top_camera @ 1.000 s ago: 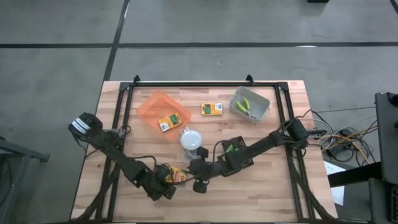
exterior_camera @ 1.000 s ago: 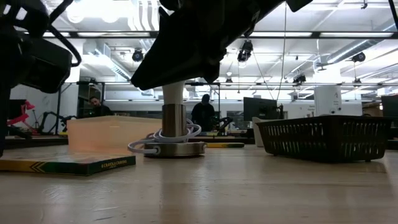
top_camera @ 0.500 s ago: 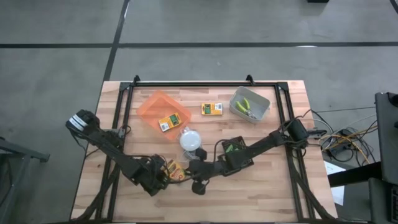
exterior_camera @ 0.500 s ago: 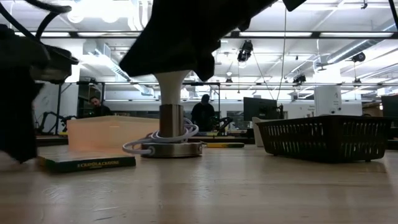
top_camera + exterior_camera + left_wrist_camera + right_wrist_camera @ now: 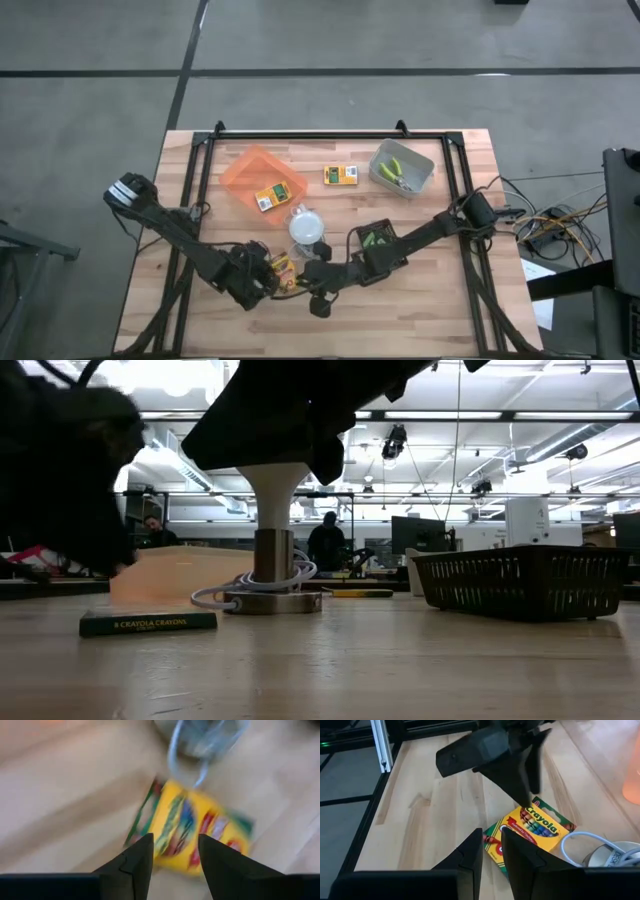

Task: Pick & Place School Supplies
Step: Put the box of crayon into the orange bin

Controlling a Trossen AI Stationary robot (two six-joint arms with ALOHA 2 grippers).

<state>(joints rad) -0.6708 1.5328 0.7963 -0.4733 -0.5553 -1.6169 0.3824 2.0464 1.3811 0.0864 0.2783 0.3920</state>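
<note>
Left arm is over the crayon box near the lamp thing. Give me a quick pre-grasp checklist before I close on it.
1. Left gripper jaws open with a gap between them: ok.
2. Crayon box lies flat on the table, ahead of the fingers, not yet between them: not ok for closing now.
3. White domed object and its cable sit right beside the box; the cable touches or nearly touches it: not ok, snag risk.
4. Right gripper hovers close to the same box, empty: not ok, crowded.
5. Orange tray reachable, one box already inside: ok.
</note>
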